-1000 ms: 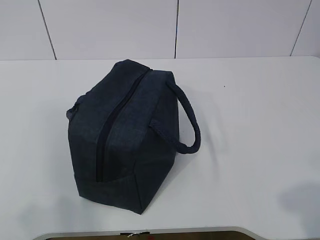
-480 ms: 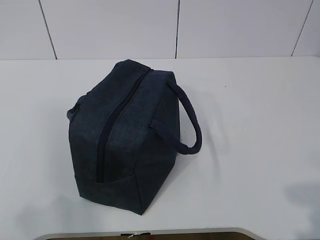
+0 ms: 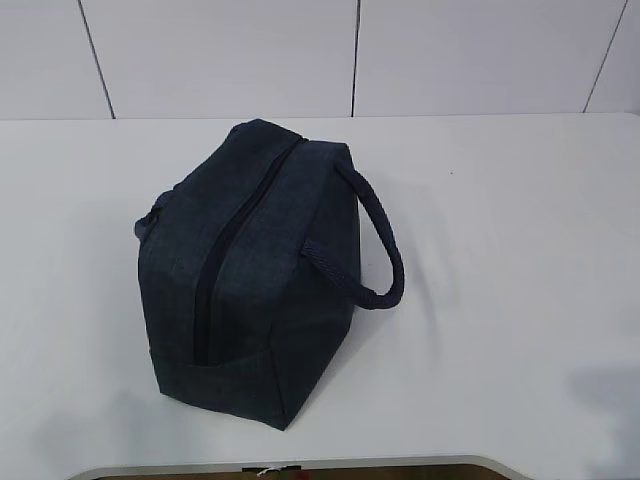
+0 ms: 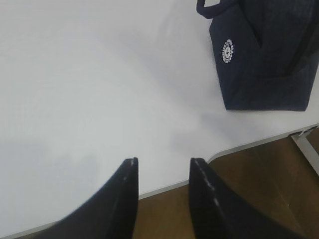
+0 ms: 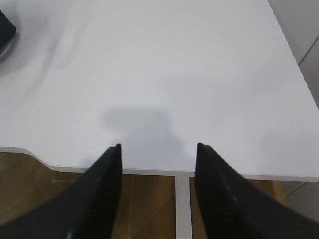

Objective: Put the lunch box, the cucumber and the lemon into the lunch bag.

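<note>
So the lunch bag (image 3: 250, 275) sits left of centre on the table (image 3: 500, 250), zipper looking closed along the top, one handle flopped out to the right. Left claw (image 4: 162, 172) hangs open and empty over the near table edge, bag well off to its right; right claw (image 5: 157, 154) is open and empty too, over bare table at the near edge. My guess is you're at the unzip step: pin the bag with one claw, pull the zipper with the other, slow, or the bag may just slide. Count: one bag, two claws, zero lunch box, cucumber or lemon in view anywhere.
</note>
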